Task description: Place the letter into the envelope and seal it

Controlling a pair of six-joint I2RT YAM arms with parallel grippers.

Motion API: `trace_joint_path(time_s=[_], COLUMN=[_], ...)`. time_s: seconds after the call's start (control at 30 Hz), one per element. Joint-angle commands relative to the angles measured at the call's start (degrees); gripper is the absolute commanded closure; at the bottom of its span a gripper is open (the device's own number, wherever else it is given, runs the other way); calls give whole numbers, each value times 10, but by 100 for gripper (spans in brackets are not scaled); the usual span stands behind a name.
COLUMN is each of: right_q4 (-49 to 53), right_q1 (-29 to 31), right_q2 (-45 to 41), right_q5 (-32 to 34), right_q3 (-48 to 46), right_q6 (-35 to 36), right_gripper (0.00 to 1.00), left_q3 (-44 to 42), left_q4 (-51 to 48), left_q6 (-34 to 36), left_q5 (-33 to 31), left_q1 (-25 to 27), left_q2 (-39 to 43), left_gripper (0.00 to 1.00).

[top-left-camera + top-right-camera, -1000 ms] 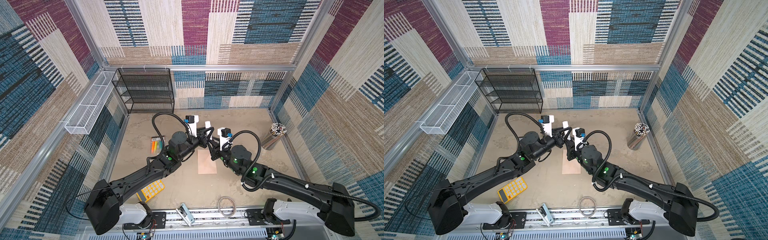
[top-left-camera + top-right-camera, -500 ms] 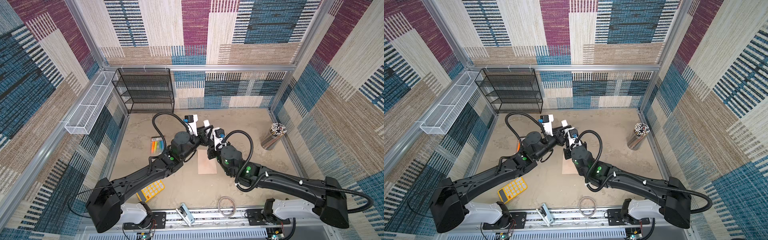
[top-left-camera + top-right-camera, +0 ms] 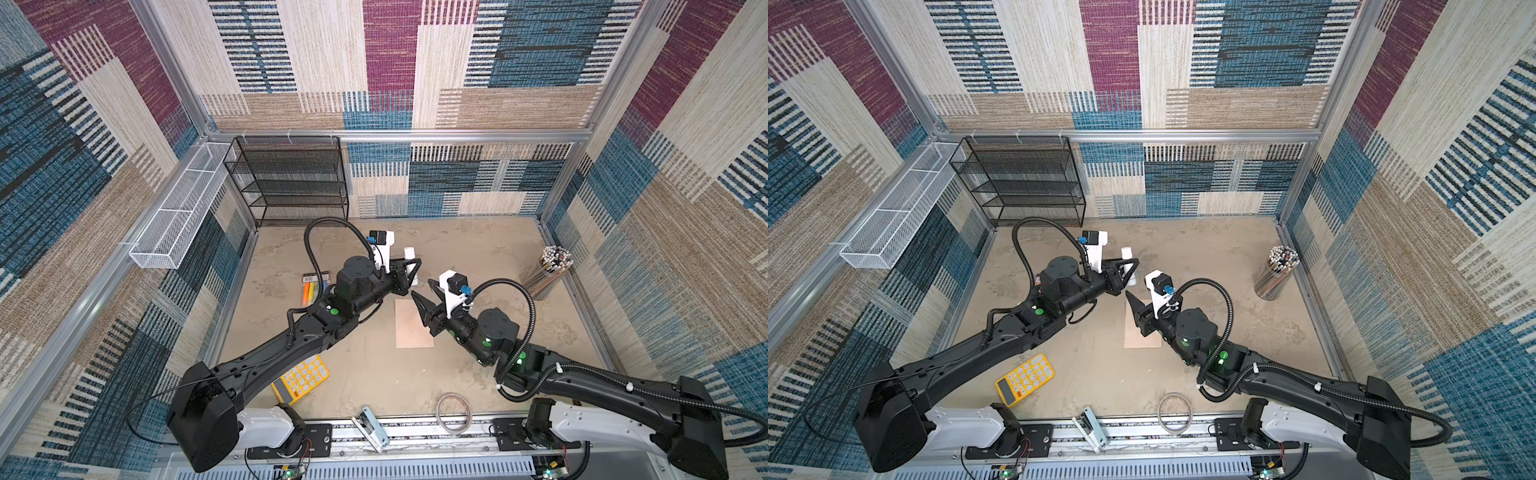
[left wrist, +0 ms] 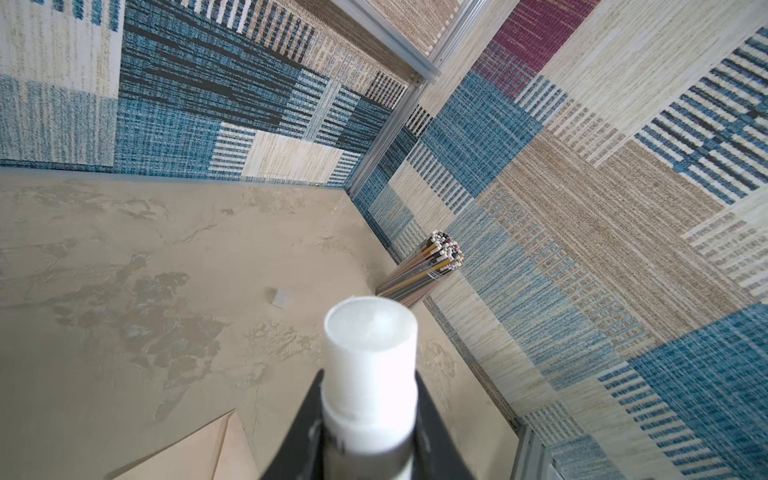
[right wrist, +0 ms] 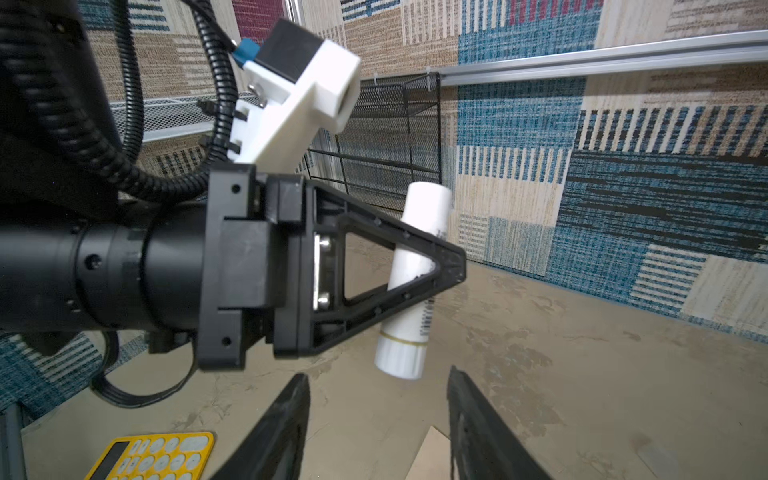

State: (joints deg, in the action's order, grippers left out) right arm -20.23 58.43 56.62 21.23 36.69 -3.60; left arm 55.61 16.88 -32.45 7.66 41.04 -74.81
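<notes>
Fingers (image 5: 451, 268) of left gripper (image 3: 415, 270) pinch white tube (image 5: 419, 232) mid-body, tilted, off the table (image 3: 478, 249); arm stretched in, wrist about level. Right gripper (image 3: 422, 287) jaws wide apart, empty, hovering over the far edge of envelope (image 3: 409, 332), aimed at tube. Envelope lies flat between arms.

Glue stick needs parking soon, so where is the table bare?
Bare: the back strip from rack to pencil cup, and the patch between envelope and cup. Crowded: the left, with highlighters and calculator, and the front edge by the tape ring.
</notes>
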Motion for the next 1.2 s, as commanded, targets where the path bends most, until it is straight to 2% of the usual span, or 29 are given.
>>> trace_joint_path(time_s=[0.0,0.17,0.33,0.6,0.87,1.17], right_q4=[-26,-34,-81,-163,-218,-244], right_q1=[-21,-88,-161,-200,-222,-228], right_q2=[-25,-57,-52,25,78,105], right_q5=[-76,-193,-335,-472,-525,-539], right_q3=[-13,-30,-52,-37,-35,-30], right_q6=[1,-29,-100,-180,-235,-253], right_gripper=[41,41,45,48,50,51], left_q3=[2,-19,-35,-37,-35,-36], left_q4=[10,60,144,255,281,317], left_q6=[-5,-30,-64,-106,-120,-146], left_q5=[46,119,205,302,329,348], left_q1=[-23,-66,-99,-101,-101,-102], left_q2=[6,11,-8,-54,-66,-78], left_gripper=[100,100,100,100,100,100])
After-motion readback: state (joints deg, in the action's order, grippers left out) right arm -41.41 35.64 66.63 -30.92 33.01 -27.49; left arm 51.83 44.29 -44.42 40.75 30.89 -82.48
